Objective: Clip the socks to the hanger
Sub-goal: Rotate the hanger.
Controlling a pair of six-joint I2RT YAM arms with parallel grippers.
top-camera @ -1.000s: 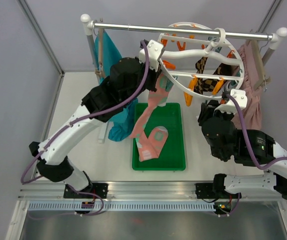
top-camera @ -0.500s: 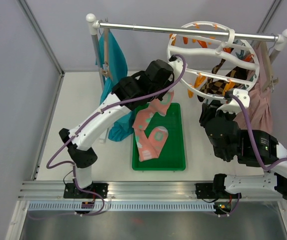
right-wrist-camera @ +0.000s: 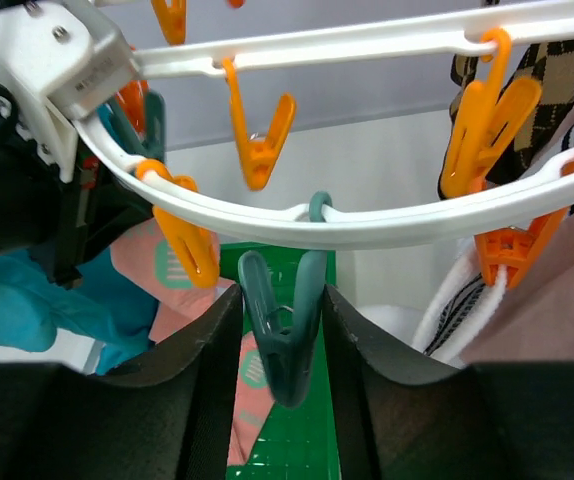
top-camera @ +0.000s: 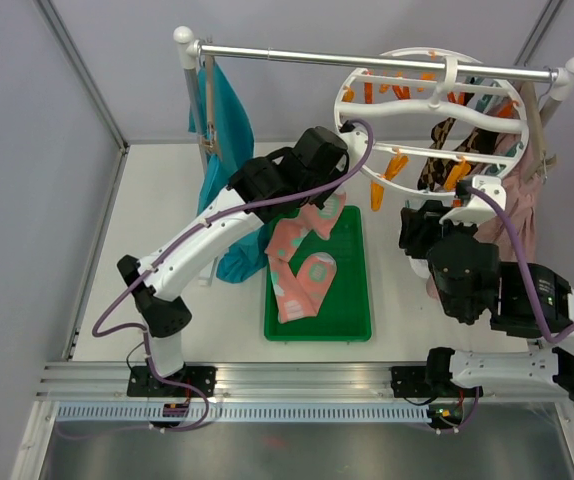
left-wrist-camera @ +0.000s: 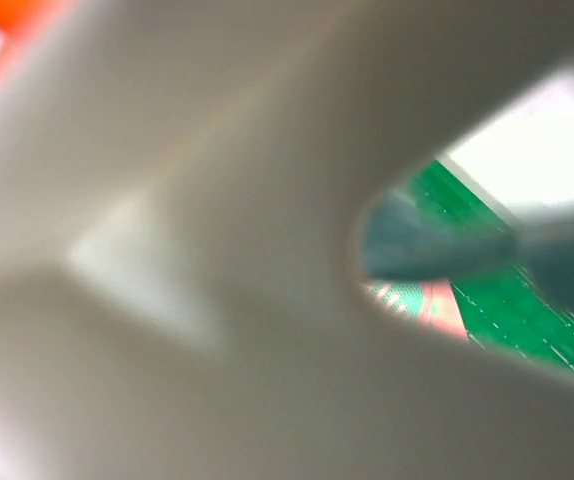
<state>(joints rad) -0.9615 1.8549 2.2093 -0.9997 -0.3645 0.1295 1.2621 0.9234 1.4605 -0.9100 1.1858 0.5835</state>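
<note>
Two pink socks (top-camera: pixel 305 278) lie in the green tray (top-camera: pixel 352 300), below the hanger (right-wrist-camera: pixel 387 225) and nearer the left arm. Left claw (top-camera: pixel 345 140) seems closed on its rim; right claw (right-wrist-camera: pixel 280 300) stands apart around a teal clip (right-wrist-camera: pixel 282 350) that hangs upright.

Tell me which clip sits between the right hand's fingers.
The teal clip hanging from the white ring; orange clips flank it on both sides.
</note>
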